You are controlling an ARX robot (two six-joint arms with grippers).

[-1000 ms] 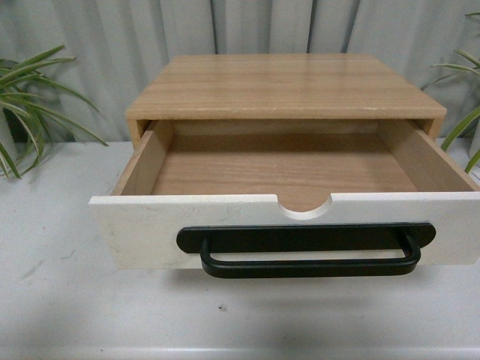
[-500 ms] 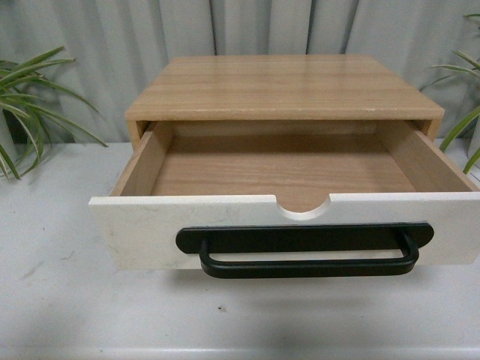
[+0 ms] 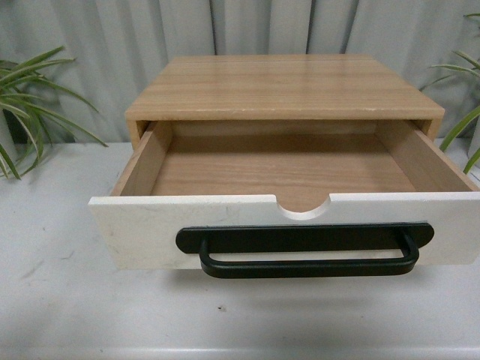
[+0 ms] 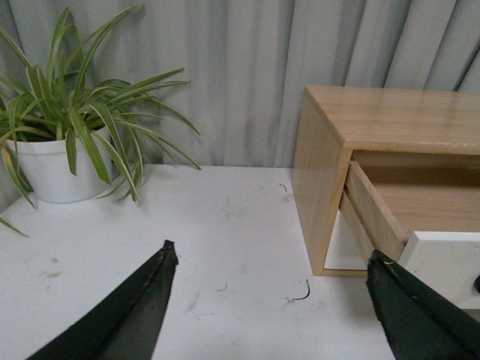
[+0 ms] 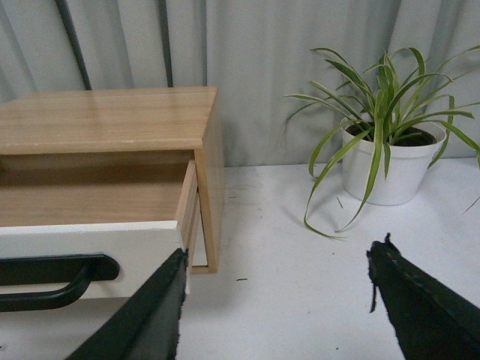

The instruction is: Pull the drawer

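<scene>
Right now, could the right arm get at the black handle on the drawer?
Probably yes. The right end effector is open, beside the drawer near its right end, and the handle stands clear with nothing on the table between them.

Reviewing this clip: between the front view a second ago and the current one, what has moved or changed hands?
Almost nothing. The drawer sits pulled out as before, at most a hair's drift of its black handle; its wood inside is bare. Neither arm enters the front view. In the wrist views the left gripper and right gripper are open and hold nothing. The cabinet and both plants stayed put.
</scene>
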